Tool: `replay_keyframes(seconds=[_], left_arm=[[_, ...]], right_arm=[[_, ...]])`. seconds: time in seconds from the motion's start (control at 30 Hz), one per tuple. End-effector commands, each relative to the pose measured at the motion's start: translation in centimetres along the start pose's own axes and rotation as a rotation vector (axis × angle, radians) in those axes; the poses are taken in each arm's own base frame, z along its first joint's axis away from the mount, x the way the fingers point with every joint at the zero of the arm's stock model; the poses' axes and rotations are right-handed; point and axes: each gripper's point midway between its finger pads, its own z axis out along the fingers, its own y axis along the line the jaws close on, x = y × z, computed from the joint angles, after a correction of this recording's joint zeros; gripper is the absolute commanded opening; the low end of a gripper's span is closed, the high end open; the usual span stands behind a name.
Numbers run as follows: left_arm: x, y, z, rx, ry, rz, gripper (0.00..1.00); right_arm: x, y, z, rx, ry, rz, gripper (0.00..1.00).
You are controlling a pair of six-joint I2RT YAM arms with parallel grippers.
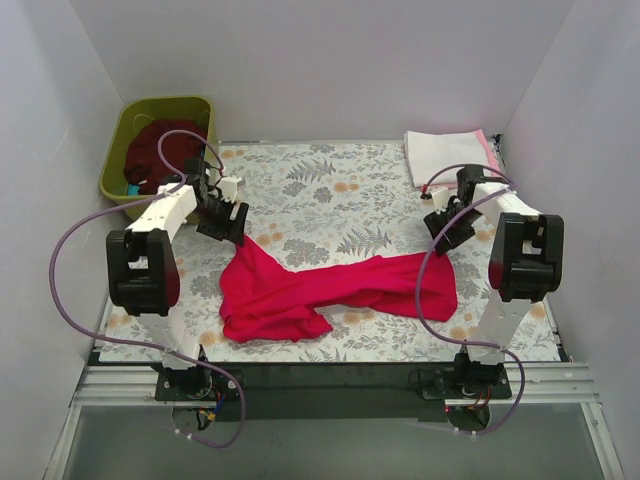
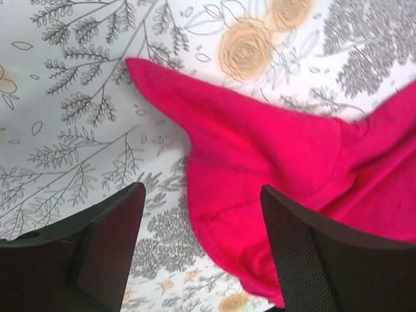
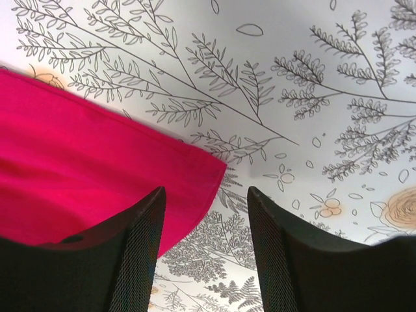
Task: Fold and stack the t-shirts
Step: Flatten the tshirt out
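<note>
A bright crimson t-shirt [image 1: 320, 290] lies unfolded across the near half of the floral cloth [image 1: 330, 190] covering the worktop. It is bunched thick toward the cloth's near-left part and runs out as a twisted band to a flatter end at the near right.

The left gripper [image 2: 201, 195] hangs over the cloth's left side, fingers spread wide and holding nothing. A pointed tip of the shirt lies below the gap between them. The right gripper [image 3: 206, 195], over the cloth's right side, is only partly open and empty, with a squared corner of the shirt just inside its gap.

The fabric looks light, limp and easily dragged, so it will likely sag and fold on itself when lifted. Those two outer corners seem the best holds, pinched well in from the edge.

A white t-shirt [image 1: 445, 155] sits folded on the cloth's far-right corner. An olive tub [image 1: 115, 150] holding a dark maroon t-shirt [image 1: 160, 145] stands just off its far-left corner.
</note>
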Motion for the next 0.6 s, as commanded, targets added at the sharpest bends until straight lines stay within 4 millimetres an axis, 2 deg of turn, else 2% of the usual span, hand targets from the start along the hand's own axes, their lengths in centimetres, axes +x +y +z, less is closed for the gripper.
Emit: replay_keyframes(seconds=[0.0,0.23,0.4,0.5,0.57], left_arm=[[-2.8,1.0,-0.1,-0.047,-0.088,-0.057,0.72],[-2.2,2.1,2.7,-0.087,-0.059,-0.079,0.74],[-2.7,2.2,4.1,-0.080,-0.058,-0.105,0.74],[-3.0,2.1,4.8,-0.073,-0.060,-0.111,0.73],[-3.0,1.7,5.4,-0.063,-0.050,-0.111,0.71]], right_arm=[[-1.2,0.6,0.2,-0.034,-0.017,0.006,0.60],[-0.1,0.8,1.9,-0.039,0.024,0.008,0.61],[0.8,0.8,2.9,-0.038,0.053,0.012,0.57],[1.0,0.8,3.3,-0.040,0.063,0.018,0.47],[1.0,0.8,3.4,-0.041,0.062,0.021,0.34]])
